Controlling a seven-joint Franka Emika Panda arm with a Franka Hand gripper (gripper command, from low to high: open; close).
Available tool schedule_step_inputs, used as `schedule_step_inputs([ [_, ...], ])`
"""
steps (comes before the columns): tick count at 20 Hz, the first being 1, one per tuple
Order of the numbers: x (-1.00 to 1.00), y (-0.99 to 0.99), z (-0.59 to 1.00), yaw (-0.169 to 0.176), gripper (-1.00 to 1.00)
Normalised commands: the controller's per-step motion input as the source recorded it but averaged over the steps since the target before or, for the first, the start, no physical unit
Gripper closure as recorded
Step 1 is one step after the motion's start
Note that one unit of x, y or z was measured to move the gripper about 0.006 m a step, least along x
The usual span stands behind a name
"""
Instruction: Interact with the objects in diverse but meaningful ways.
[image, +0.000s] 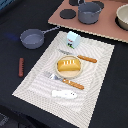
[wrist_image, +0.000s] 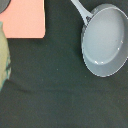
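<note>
A grey long-handled saucepan (image: 31, 38) stands empty on the dark table at the exterior view's left. The wrist view looks straight down on it (wrist_image: 105, 40), handle (wrist_image: 79, 8) included. A thin red-brown sausage (image: 20, 66) lies on the table nearer the front. On the striped placemat (image: 97, 75) are a pale blue-white carton (image: 73, 39), a golden scored bread loaf (image: 68, 64) on a small plate (image: 68, 73), and a small white speckled piece (image: 64, 93). The wrist view shows part of the gripper at its left edge.
A toy knife (image: 80, 56) and fork (image: 62, 80) with orange handles flank the plate. At the back, a salmon stove board (image: 102, 29) carries a grey pot (image: 89, 12), with a beige bowl (image: 123, 17) beside it. The wrist view shows a salmon board corner (wrist_image: 22, 20).
</note>
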Motion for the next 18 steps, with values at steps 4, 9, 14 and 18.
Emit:
schedule_step_inputs([
  [4, 0.0, -0.01, -0.03, 0.0, -1.0],
  [9, 0.45, -0.04, -0.13, -0.048, -1.0],
  [14, 0.6, -0.17, -0.07, -0.064, -1.0],
  [18, 0.74, -0.15, -0.02, -0.067, -1.0],
])
